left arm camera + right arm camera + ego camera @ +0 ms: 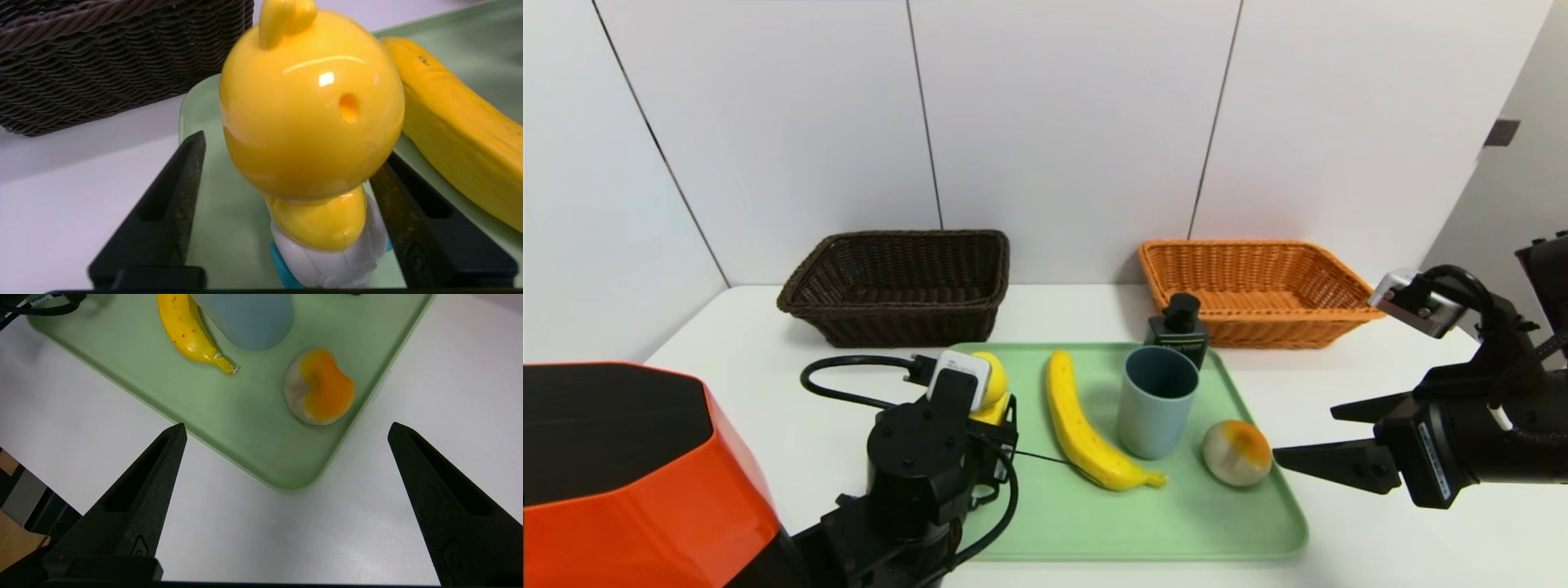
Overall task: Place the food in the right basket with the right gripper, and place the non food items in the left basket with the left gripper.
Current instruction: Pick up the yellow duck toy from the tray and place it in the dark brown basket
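Left wrist view: left end effector (286, 179) straddles the toy (312, 110), one finger apparently touching, not clenched. Head view hides this. Right end effector (1307, 437) released.

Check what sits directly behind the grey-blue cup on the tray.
A dark pump bottle stands just behind the cup, at the green tray's far edge. Its black pump head and upper body show; the cup hides its lower part, so whether they touch is unclear.

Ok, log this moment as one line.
left hand around toy duck, one finger apart | right hand open, beside tray | both baskets empty
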You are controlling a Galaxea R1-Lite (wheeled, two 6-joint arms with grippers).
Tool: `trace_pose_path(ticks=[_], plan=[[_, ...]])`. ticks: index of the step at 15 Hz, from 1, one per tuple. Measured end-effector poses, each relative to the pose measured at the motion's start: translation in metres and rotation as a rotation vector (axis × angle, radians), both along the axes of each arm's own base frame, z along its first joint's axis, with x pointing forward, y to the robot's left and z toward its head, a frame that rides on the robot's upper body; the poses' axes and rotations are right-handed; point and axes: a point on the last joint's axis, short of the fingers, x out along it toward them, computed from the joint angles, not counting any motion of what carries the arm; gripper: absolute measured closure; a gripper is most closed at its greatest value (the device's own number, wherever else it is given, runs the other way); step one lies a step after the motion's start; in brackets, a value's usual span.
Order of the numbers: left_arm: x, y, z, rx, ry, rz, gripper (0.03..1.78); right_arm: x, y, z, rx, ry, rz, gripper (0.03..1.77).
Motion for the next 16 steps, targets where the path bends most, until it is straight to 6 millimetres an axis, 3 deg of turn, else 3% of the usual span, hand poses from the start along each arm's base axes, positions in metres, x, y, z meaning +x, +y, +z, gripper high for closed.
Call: trace_pose_path(ticks=[5, 6, 16], plan=[[0.0034, -0.0005, -0.0032, -0.015, -0.014, 0.008, 1.13, -0.0004, 0.001, 0.0003, 0.0, -0.001, 0.006, 0.1], [0.0039, -0.0003, -0.0039, -0.014, -0.013, 0.009, 1.41, -0.0005, 0.0011, 0.0003, 0.0, -0.001, 0.006, 0.1], [0.003, 0.0013, -0.0011, -0.006, -0.019, 0.012, 1.41, -0.0012, 0.0023, 0.0006, 0.002, -0.001, 0.012, 0.1]])
